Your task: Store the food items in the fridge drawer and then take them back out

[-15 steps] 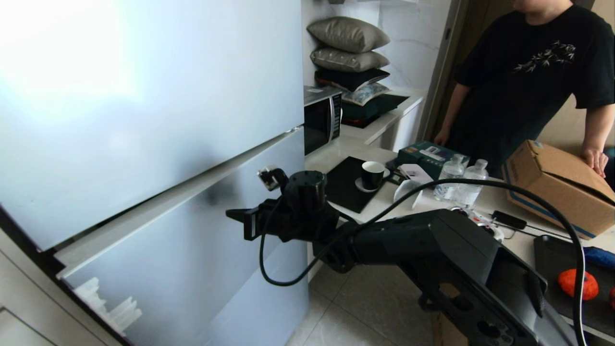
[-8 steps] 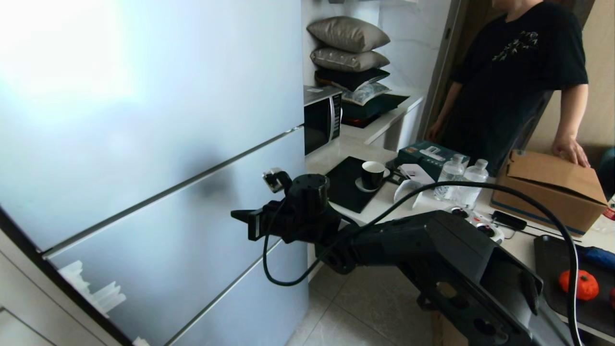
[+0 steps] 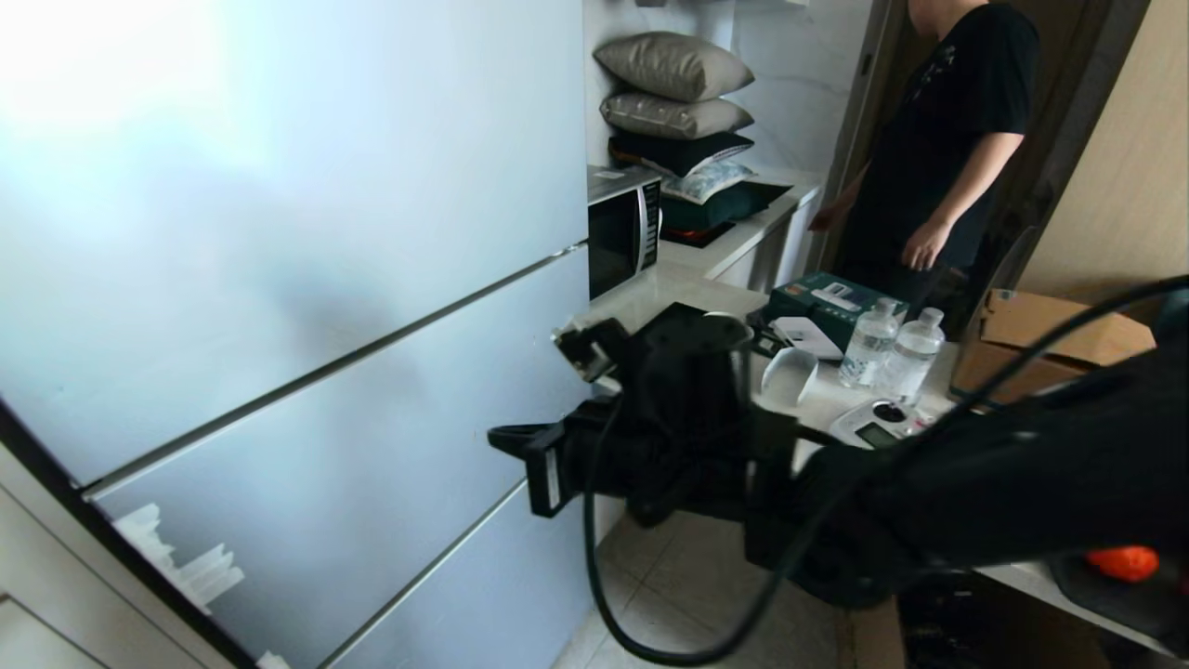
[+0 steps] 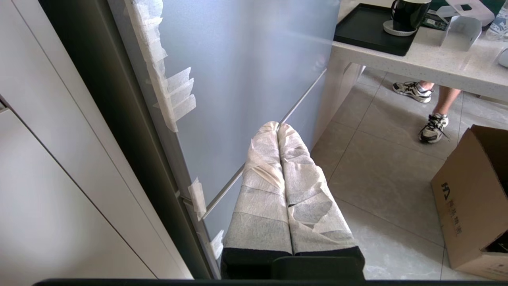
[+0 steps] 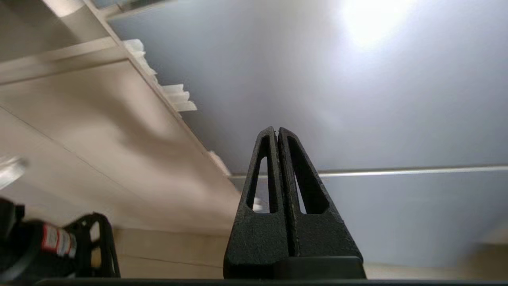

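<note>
Head view: fridge point(image 3: 279, 279) fronts all flush, grey-blue panels with thin seams between; fridge drawer shut. Right arm point(image 3: 929, 502) reaches across the lower frame toward the fridge; right end effector point(image 3: 520, 441) sits just off the lower panel edge, not touching anything I can confirm. Orange pumpkin-like fruit point(image 3: 1124, 562) lies on a dark tray at the far right of the worktop point(image 3: 836, 409), partly hidden by the arm; apple not discernible. Also on the worktop: two water bottles point(image 3: 892, 348), a green box point(image 3: 822, 297), a cardboard box point(image 3: 1050, 344). Microwave point(image 3: 622, 228) beside the fridge, pillows point(image 3: 673, 93) stacked above. Person in a black shirt point(image 3: 947, 139) stands behind the worktop. Left wrist view: left end effector point(image 4: 278, 127), taped fingers pressed together, empty, pointing at the fridge's lower panel; person's sneakers point(image 4: 424, 109) on the tile floor. Right wrist view: right end effector's black fingers point(image 5: 264, 167) fully together, holding nothing, aimed at the fridge panel seam.
</note>
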You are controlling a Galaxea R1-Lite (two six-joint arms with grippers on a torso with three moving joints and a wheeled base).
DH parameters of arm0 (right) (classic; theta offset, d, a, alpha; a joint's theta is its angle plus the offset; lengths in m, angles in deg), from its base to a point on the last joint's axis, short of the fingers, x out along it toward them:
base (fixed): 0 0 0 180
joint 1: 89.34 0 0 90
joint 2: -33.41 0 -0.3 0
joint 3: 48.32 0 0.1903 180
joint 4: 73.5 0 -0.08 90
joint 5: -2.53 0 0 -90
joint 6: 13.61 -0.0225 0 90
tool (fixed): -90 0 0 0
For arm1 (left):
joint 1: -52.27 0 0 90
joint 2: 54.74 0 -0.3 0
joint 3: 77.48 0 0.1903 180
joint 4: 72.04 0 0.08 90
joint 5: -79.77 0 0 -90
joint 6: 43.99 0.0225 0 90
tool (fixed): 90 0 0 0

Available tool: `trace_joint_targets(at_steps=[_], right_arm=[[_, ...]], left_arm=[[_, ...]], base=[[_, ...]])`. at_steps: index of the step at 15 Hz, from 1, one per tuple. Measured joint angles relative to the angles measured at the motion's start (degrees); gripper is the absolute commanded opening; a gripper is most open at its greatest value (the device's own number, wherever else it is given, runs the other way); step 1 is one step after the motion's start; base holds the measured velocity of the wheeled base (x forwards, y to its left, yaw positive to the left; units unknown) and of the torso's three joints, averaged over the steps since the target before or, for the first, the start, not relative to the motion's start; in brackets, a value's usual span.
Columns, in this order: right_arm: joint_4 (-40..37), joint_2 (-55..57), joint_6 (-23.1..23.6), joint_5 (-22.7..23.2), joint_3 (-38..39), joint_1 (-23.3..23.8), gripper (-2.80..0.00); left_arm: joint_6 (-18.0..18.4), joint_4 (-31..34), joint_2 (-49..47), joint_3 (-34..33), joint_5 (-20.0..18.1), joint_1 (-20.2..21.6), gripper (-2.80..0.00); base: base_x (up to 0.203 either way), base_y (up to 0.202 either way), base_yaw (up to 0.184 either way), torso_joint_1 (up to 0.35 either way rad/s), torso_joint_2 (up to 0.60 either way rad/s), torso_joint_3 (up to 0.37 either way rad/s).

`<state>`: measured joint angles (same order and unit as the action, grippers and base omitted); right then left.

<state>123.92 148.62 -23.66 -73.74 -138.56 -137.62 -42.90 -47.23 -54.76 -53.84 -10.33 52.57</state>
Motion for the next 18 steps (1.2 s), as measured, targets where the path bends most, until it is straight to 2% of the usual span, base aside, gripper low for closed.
trace_joint_targets(at_steps=[2,3,5,9,12,14,16,18], right_arm=[[-1.4,-14.7,4.0,-6.0,11.7,2.5,-2.8],[-3.5,-22.5,6.2,-8.2,16.8,5.6,-2.8],[-9.9,-39.6,10.1,-10.8,26.2,15.0,-2.8],[-25.9,-75.2,15.0,-13.2,47.2,30.4,-2.8],[-35.5,-91.7,13.5,-13.5,61.4,37.4,-2.8],[-41.1,-96.3,13.0,-13.4,65.2,41.3,-2.8],[-41.4,-99.7,13.5,-13.2,66.2,45.2,-2.8],[-41.3,-105.2,15.5,-12.0,66.5,47.1,-2.8]], left_arm=[[0.0,0.0,0.0,0.0,0.0,0.0,-2.8],[0.0,0.0,0.0,0.0,0.0,0.0,-2.8],[0.0,0.0,0.0,0.0,0.0,0.0,-2.8],[0.0,0.0,0.0,0.0,0.0,0.0,-2.8],[0.0,0.0,0.0,0.0,0.0,0.0,-2.8],[0.0,0.0,0.0,0.0,0.0,0.0,-2.8],[0.0,0.0,0.0,0.0,0.0,0.0,-2.8],[0.0,0.0,0.0,0.0,0.0,0.0,-2.8]], base=[[0.0,0.0,0.0,0.0,0.0,0.0],[0.0,0.0,0.0,0.0,0.0,0.0],[0.0,0.0,0.0,0.0,0.0,0.0],[0.0,0.0,0.0,0.0,0.0,0.0],[0.0,0.0,0.0,0.0,0.0,0.0],[0.0,0.0,0.0,0.0,0.0,0.0],[0.0,0.0,0.0,0.0,0.0,0.0],[0.0,0.0,0.0,0.0,0.0,0.0]])
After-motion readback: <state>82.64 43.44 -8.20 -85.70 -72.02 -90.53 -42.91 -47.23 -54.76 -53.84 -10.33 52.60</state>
